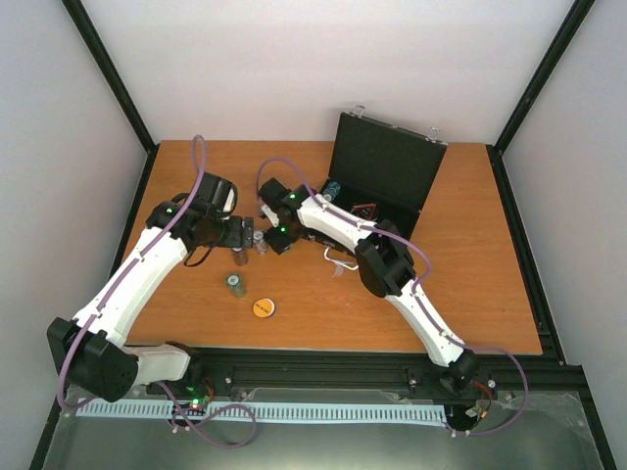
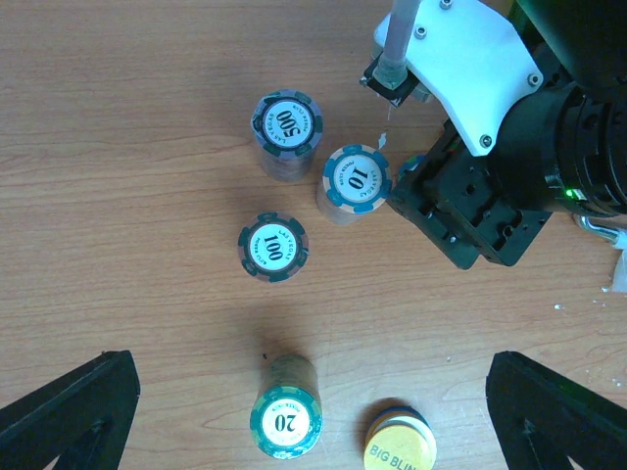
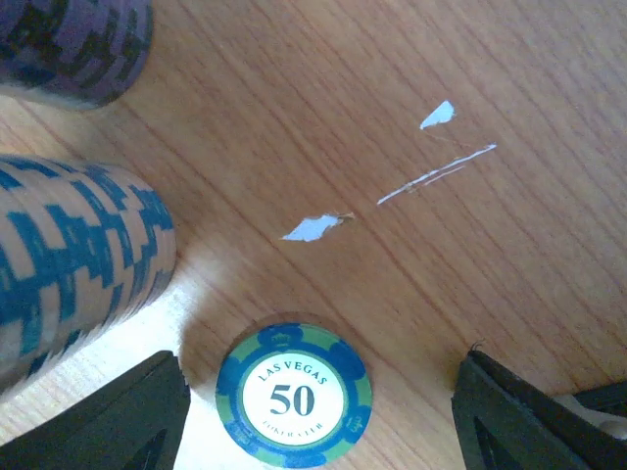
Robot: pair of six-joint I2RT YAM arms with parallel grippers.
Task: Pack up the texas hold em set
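The black case [image 1: 382, 166] of the texas hold em set stands open at the back right, with chips [image 1: 334, 188] and a red-black triangle [image 1: 364, 208] inside. On the table stand chip stacks marked 500 [image 2: 287, 132], 10 [image 2: 355, 181], 100 [image 2: 272, 247] and 20 [image 2: 285, 421], beside a yellow-orange "Big Blind" disc [image 2: 398, 450]. My left gripper [image 2: 313, 416] hovers open, high above the 20 stack. My right gripper [image 3: 313, 426] is open and low over the table. A single 50 chip [image 3: 293, 395] lies flat between its fingers [image 3: 108, 421], touching neither.
Close on the left of the right gripper stand a blue-and-cream stack [image 3: 69, 255] and a purple stack [image 3: 73, 44]. Small torn paper scraps [image 3: 313, 227] lie on the wood. The two grippers [image 1: 238, 232] [image 1: 265, 238] sit close together left of the case.
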